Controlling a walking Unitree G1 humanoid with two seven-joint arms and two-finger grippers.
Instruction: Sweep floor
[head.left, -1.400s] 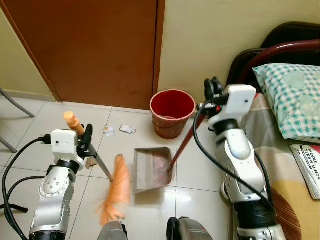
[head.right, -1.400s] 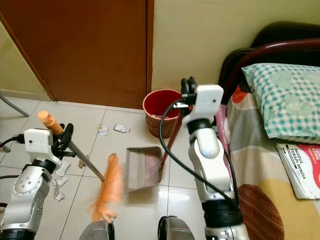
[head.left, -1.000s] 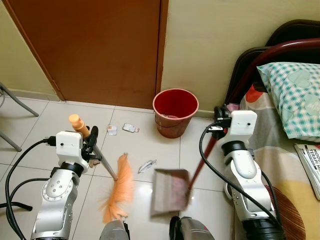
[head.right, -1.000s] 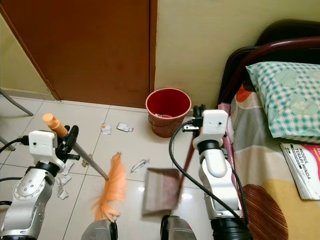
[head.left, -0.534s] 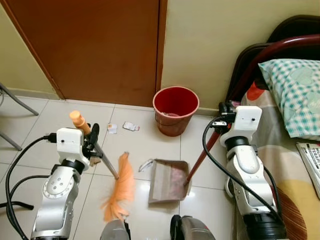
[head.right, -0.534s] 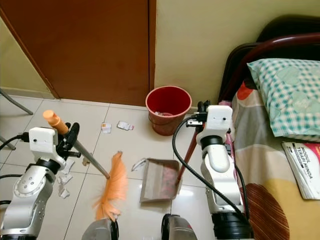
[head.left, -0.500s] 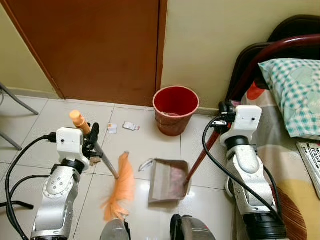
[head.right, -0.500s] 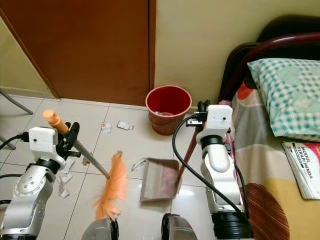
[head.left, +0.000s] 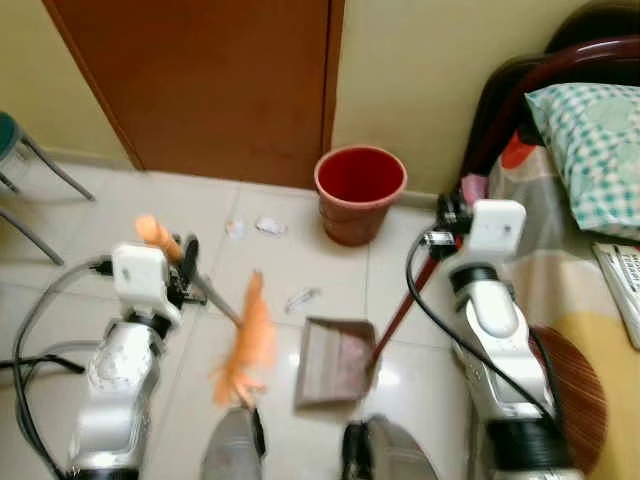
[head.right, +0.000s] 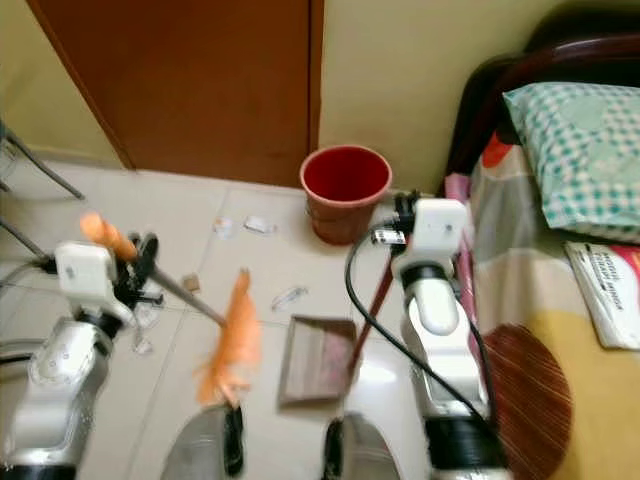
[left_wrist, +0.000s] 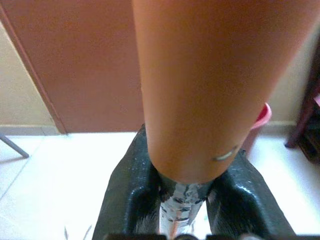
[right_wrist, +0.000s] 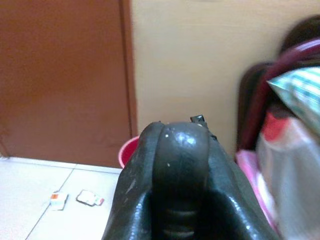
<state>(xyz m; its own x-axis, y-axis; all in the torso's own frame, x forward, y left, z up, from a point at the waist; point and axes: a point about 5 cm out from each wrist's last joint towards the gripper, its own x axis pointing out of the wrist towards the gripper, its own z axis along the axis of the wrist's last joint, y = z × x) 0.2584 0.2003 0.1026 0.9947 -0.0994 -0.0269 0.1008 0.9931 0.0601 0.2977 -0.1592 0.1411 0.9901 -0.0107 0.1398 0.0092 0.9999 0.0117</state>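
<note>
My left gripper (head.left: 186, 270) is shut on the broom's handle (left_wrist: 200, 90), which ends in an orange cap. The orange bristles (head.left: 247, 342) hang just left of the dustpan (head.left: 335, 350). My right gripper (head.left: 447, 215) is shut on the dustpan's long red handle (head.left: 400, 310), and the pan rests flat on the tiles, empty. Paper scraps (head.left: 268, 226) lie on the floor near the door, and another scrap (head.left: 300, 298) lies just beyond the pan. More scraps (head.right: 143, 318) lie by my left arm. A red bucket (head.left: 359, 192) stands against the wall.
A brown door (head.left: 220, 80) closes the far side. A bed with a checked pillow (head.left: 590, 140) and a booklet (head.left: 622, 290) stands on my right. Metal chair legs (head.left: 40, 170) stand at the far left. My own legs (head.left: 230, 450) show at the bottom edge.
The camera has shifted and blurred, so the scene sits a little differently. The dustpan and broom keep about the same places relative to my arms. Both grips are unchanged.
</note>
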